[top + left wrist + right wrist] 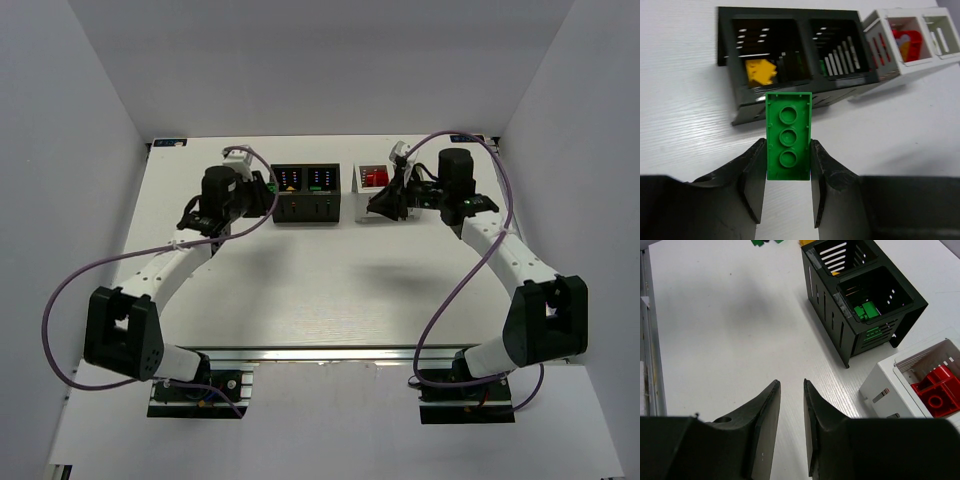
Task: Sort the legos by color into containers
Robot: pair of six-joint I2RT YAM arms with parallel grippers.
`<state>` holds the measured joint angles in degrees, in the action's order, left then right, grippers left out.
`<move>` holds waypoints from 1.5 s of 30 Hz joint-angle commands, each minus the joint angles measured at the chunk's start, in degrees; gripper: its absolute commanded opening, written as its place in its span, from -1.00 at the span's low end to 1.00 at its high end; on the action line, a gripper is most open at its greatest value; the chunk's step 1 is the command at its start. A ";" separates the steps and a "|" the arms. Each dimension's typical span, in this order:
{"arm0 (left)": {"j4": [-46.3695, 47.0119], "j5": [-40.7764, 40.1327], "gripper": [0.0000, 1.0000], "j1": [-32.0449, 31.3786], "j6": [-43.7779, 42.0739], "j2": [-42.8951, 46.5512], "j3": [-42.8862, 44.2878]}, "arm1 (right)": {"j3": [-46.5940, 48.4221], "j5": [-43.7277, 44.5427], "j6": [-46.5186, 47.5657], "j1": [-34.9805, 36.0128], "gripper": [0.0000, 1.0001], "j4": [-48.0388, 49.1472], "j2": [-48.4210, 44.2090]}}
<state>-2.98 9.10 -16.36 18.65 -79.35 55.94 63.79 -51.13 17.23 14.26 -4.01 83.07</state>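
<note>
Green lego [788, 125], long and flat, clamped between left fingers [788, 150] just in front of black container [755, 112]; it is held well clear of the counter [685, 125]. In the black container, one compartment holds yellow legos [761, 71]; the other holds green legos [867, 310], deep in shadow, count unclear. White container [875, 30] stands beside the black one with red legos [937, 390] in one compartment; its second compartment is cut off at the frame edge, contents indistinct. Right fingers [791, 390] are slightly apart with nothing between them.
</note>
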 commanded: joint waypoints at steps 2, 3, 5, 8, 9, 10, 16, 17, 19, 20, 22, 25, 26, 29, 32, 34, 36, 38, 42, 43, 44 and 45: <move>2.19 3.11 -0.90 -3.49 2.97 -3.61 6.01 | -0.95 -0.46 0.70 -0.29 -0.38 0.58 -2.65; 2.54 2.68 -0.89 -4.03 3.23 -4.66 8.11 | -1.21 -0.46 0.70 -0.20 -0.38 0.67 -2.82; 2.54 2.59 -0.86 -5.17 3.49 -7.83 10.05 | -1.47 -0.28 0.70 -0.20 -0.38 0.76 -3.26; 2.54 1.80 -0.79 -6.84 3.67 -12.03 13.92 | -2.26 -0.19 0.70 -0.29 -0.38 0.93 -4.05; 2.63 1.71 -0.76 -7.10 3.76 -13.01 14.80 | -2.44 -0.11 0.70 -0.29 -0.38 0.85 -4.23; 2.63 1.27 -0.73 -7.45 3.76 -13.98 16.55 | -2.79 -0.11 0.70 -0.29 -0.38 0.85 -4.58; 1.67 -0.48 -0.65 -9.21 4.20 -21.54 23.15 | -3.58 0.07 0.78 -0.46 -0.38 0.85 -5.46; 1.14 -1.19 -0.64 -9.56 4.11 -22.42 25.25 | -3.58 -0.02 0.70 -0.55 -0.38 0.76 -5.37; 0.44 -1.89 -0.60 -9.92 4.02 -24.53 27.02 | -3.67 -0.02 0.70 -0.73 -0.38 0.85 -5.46; 0.17 -2.68 -0.57 -10.01 4.02 -25.14 28.51 | -3.67 -0.02 0.52 -0.73 -0.38 0.85 -5.55; -0.62 -3.21 -0.49 -10.01 3.93 -26.55 29.83 | -3.67 -0.19 0.52 -0.90 -0.38 0.85 -5.63; -1.59 -5.06 -0.33 -10.18 3.93 -28.13 31.51 | -3.85 -0.11 0.52 -1.16 -0.38 0.85 -5.64; -2.02 -5.58 -0.29 -10.27 3.93 -28.40 31.86 | -3.85 -0.11 0.52 -1.25 -0.38 0.85 -5.72; -2.90 -6.03 -0.09 -10.53 3.85 -29.72 33.17 | -3.85 -0.11 0.52 -1.34 -0.37 0.85 -5.72; -3.87 -6.03 0.00 -10.71 3.85 -30.77 34.32 | -3.85 -0.11 0.43 -1.60 -0.37 0.85 -5.64; -4.05 -5.94 0.04 -10.89 3.93 -31.21 34.84 | -3.76 -0.19 0.52 -1.69 -0.37 0.85 -5.55; -4.05 -5.94 0.06 -10.97 4.02 -31.65 35.11 | -3.76 -0.19 0.43 -1.69 -0.37 0.85 -5.55; -4.05 -5.85 0.06 -11.06 4.11 -31.83 35.46 | -3.76 -0.19 0.43 -1.69 -0.37 0.93 -5.55; -4.66 -6.20 0.13 -11.15 4.11 -32.09 36.34 | -3.67 -0.28 0.34 -1.78 -0.37 0.85 -5.46; -4.75 -6.64 0.14 -11.15 4.11 -31.83 36.52 | -3.59 -0.28 0.34 -1.78 -0.37 0.76 -5.55; -4.75 -6.90 0.15 -11.15 4.02 -31.66 36.52 | -3.58 -0.37 0.34 -1.87 -0.37 0.76 -5.46; -4.66 -7.08 0.17 -11.15 4.11 -30.78 36.52 | -3.58 -0.28 0.43 -1.78 -0.37 0.76 -5.63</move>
<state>-7.70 3.36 -27.24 22.59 -112.42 89.93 60.10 -50.94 17.23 12.78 -4.14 79.11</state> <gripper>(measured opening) 0.578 0.316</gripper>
